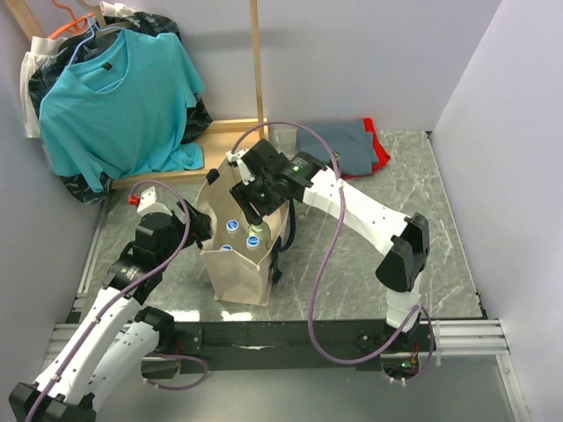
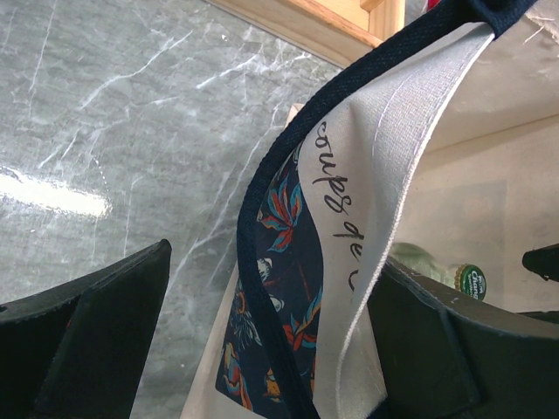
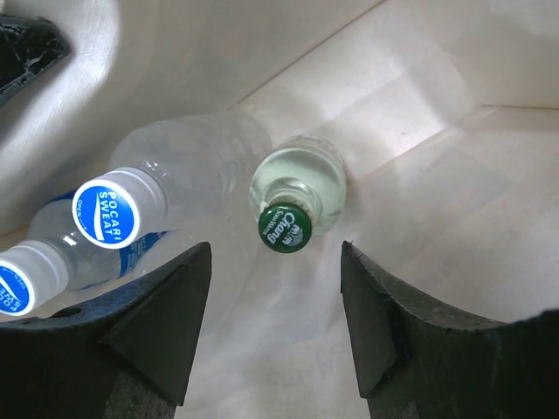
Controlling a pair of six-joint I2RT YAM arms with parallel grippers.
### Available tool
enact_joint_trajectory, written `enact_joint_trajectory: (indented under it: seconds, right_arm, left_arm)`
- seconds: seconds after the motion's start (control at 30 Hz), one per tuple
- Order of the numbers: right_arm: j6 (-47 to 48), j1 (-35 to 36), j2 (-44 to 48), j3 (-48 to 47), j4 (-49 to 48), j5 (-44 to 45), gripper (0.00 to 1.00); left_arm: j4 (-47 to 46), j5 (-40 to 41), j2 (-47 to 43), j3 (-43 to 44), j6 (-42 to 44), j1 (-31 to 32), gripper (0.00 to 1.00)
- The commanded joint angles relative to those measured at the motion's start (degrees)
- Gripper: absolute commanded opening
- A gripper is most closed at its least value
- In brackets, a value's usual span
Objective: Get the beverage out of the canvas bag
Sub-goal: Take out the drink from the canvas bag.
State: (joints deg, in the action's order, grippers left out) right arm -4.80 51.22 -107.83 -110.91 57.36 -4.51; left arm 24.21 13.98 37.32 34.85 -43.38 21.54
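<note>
Straddling the dark-strapped rim of the tall, boxy beige canvas bag, which stands upright on the grey marbled tabletop, the left pincer has its black fingers wide, the soft cloth wall between them and not visibly pinched. Inside lie three clear ribbed plastic bottles with blue-and-white caps, leaning; just beside them, a smooth clear green-capped bottle stands near upright, long axis towards the bag mouth. The right pincer, the nearer one, hangs over that cap, half open and empty; judgement: a straight descent along the bottle's axis should bracket the neck.
</note>
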Motion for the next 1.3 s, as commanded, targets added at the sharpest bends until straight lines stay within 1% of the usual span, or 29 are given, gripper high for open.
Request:
enact_joint_trajectory:
  seconds: [0.0,0.13,0.6,1.07,1.17,1.27]
  right_arm:
    - [0.5,-0.3,-0.4,0.6,-0.1,-2.2,0.68]
    - [0.2,-0.2,-1.1,1.8,-2.0,-3.0,0.68]
    - [0.5,-0.5,-3.5,1.5,-1.8,-3.6,0.67]
    - [0.4,-1.0,-5.0,1.4,-1.1,-4.5,0.64]
    - [0.7,-0.9,-4.5,2.4,-1.9,-4.5,0.58]
    - [0.9,-1.1,-4.4,2.3,-1.6,-4.5,0.46]
  left_arm:
    - [1.5,0.7,0.2,-0.7,0.6,0.3,0.96]
    - [1.6,0.9,0.3,-0.7,0.6,0.3,0.96]
    - [1.6,1.1,0.3,-0.7,0.5,0.3,0.96]
    - [1.7,1.3,0.2,-0.7,0.5,0.3,0.96]
    - [1.7,1.3,0.2,-0.7,0.4,0.3,0.96]
    - [1.7,1.3,0.3,-0.7,0.5,0.3,0.96]
